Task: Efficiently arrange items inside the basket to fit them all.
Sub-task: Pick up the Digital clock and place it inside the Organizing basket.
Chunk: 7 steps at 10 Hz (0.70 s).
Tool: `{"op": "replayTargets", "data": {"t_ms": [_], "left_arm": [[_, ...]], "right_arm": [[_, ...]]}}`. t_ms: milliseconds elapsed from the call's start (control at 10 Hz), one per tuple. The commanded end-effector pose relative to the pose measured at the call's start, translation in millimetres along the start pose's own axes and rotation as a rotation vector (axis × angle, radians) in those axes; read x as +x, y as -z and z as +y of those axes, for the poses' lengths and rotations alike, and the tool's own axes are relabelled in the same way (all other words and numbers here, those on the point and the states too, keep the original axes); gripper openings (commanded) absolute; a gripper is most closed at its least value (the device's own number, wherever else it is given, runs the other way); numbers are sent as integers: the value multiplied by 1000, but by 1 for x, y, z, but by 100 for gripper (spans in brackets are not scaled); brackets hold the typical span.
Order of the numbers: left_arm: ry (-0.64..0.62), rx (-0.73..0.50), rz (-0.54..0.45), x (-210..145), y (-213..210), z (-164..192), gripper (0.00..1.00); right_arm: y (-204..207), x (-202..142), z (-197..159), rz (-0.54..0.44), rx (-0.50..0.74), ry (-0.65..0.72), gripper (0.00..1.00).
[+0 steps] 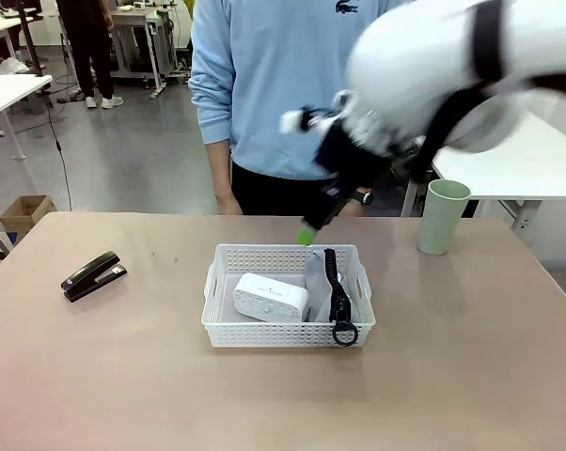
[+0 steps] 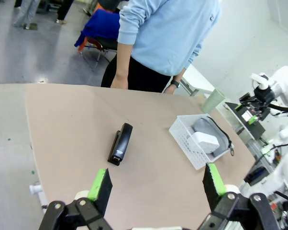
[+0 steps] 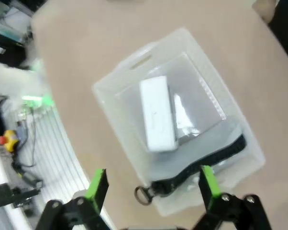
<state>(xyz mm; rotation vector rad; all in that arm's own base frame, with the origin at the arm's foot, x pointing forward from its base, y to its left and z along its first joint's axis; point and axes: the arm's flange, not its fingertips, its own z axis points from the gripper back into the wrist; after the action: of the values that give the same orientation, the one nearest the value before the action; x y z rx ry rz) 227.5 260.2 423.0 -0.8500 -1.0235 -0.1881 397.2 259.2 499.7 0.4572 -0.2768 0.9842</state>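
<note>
The white perforated basket (image 1: 283, 334) sits mid-table. Inside it lie the white flat box (image 1: 270, 297) on the left and the grey pouch (image 1: 319, 274) with its black zipper and ring on the right. A black stapler (image 1: 93, 275) lies on the table far left of the basket. To the basket's right stands the pale green cup (image 1: 443, 216). My right gripper (image 1: 311, 230) hovers open above the basket's far edge; its wrist view looks down on the basket (image 3: 103, 93), box (image 3: 157, 114) and pouch (image 3: 201, 158). My left gripper (image 2: 156, 184) is open and empty, well back from the stapler (image 2: 121, 143).
A person in a light blue sweatshirt (image 1: 264, 85) stands at the far edge, hands hanging by the table edge. Bare tabletop (image 1: 170, 376) lies in front of the basket and between it and the stapler. The right arm's blurred white body (image 1: 433, 66) hangs over the table's right side.
</note>
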Motion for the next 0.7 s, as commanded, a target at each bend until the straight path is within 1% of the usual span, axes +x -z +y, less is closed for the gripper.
{"op": "replayTargets", "data": {"t_ms": [0,100,200,300,400,500,600], "left_arm": [[16,-9,-25,2,1,-1,100],[16,-9,-25,2,1,-1,100],[16,-9,-25,2,1,-1,100],[16,-9,-25,2,1,-1,100],[16,-9,-25,2,1,-1,100],[16,-9,-25,2,1,-1,100],[16,-9,-25,2,1,-1,100]], "right_arm": [[-38,-80,-14,-137,175,46,100],[-60,-126,-30,-285,283,138,100],[-76,-168,-41,-480,333,299,100],[-85,-208,-45,-614,397,464,100],[-89,-251,-49,-773,479,674,100],[-82,-288,-54,-860,544,884,100],[-70,-321,-56,-872,575,1065,100]]}}
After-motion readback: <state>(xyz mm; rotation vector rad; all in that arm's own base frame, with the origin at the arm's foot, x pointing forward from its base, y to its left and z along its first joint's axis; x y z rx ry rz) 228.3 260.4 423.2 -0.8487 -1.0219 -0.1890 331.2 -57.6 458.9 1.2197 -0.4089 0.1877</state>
